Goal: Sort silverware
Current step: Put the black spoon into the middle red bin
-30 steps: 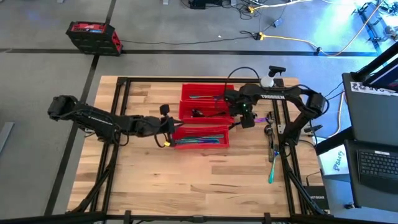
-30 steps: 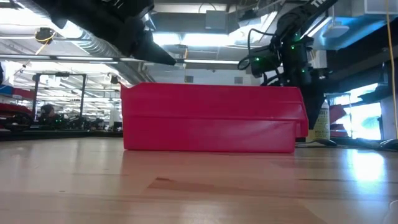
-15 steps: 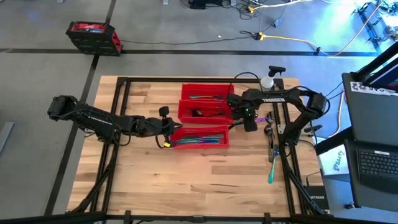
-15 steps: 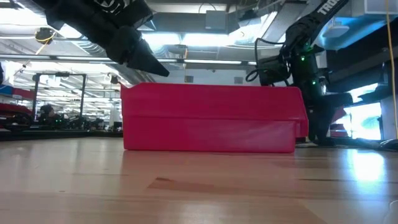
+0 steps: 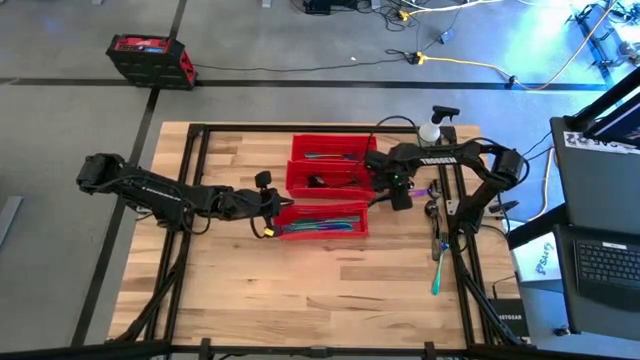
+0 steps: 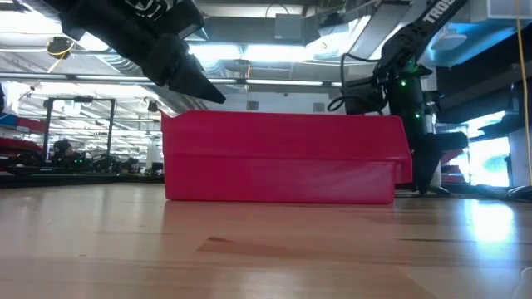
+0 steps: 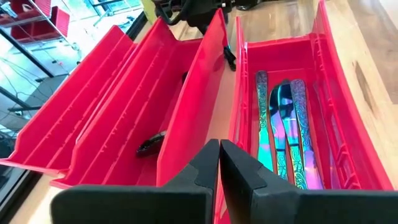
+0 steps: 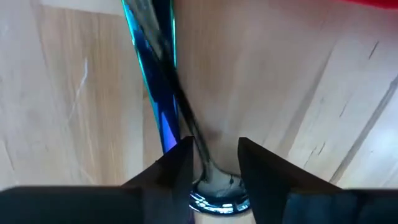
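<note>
Near bin: the red bin [image 5: 322, 220] closest to the low camera lies on the tabletop [image 5: 260, 280] and holds iridescent knives [image 7: 283, 140] side by side, lengthwise.
Left claw: the left claw [image 5: 270, 210] hangs at the left end of the bins, its fingers [image 7: 208, 171] pressed together with nothing between them, lined up over the wall between the near bin and the middle bin [image 7: 134, 137].
Left arm pose: stretched low across the tabletop from the left edge, wrist tilted down towards the bins; in the low view it shows above the bin's left corner [image 6: 179, 66].
Middle bin: one dark piece [image 7: 151, 144] lies on its floor; what kind of piece it is, I cannot tell.
Right claw: the right claw [image 5: 400, 195] is down at the tabletop just off the bins' right end, fingers [image 8: 180, 165] apart on either side of a dark spoon that lies on the wood; they seem to straddle it rather than clamp it.
Right arm pose: bent in from the right side, forearm level, wrist pointing straight down [image 6: 416, 124].
Loose silverware: more pieces [image 5: 437, 240] lie on the tabletop's right side, beside the right arm's base.
Far bin: a third red bin [image 5: 330, 150] holds a few iridescent pieces.
Beyond: a clear spray bottle [image 5: 430, 128] stands at the tabletop's far right corner; a red and black case [image 5: 150, 58] sits on the grey floor.
</note>
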Controlling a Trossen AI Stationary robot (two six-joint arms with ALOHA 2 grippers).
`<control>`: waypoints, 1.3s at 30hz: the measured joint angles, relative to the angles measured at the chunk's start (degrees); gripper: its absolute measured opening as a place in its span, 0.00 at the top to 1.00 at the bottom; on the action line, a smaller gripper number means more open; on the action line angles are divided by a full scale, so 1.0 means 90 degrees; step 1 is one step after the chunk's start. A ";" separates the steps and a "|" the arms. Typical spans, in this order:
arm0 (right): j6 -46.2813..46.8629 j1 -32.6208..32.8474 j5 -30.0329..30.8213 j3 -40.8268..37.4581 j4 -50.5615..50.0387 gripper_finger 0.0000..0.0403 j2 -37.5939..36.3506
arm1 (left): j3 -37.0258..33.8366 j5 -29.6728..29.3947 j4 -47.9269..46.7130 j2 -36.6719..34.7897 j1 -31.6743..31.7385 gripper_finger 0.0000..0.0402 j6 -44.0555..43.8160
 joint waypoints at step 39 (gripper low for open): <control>0.1461 0.0010 -0.0614 0.1547 -0.2810 0.99 -0.2217 | 0.0000 -0.0012 0.0091 0.0000 0.0029 1.00 -0.0031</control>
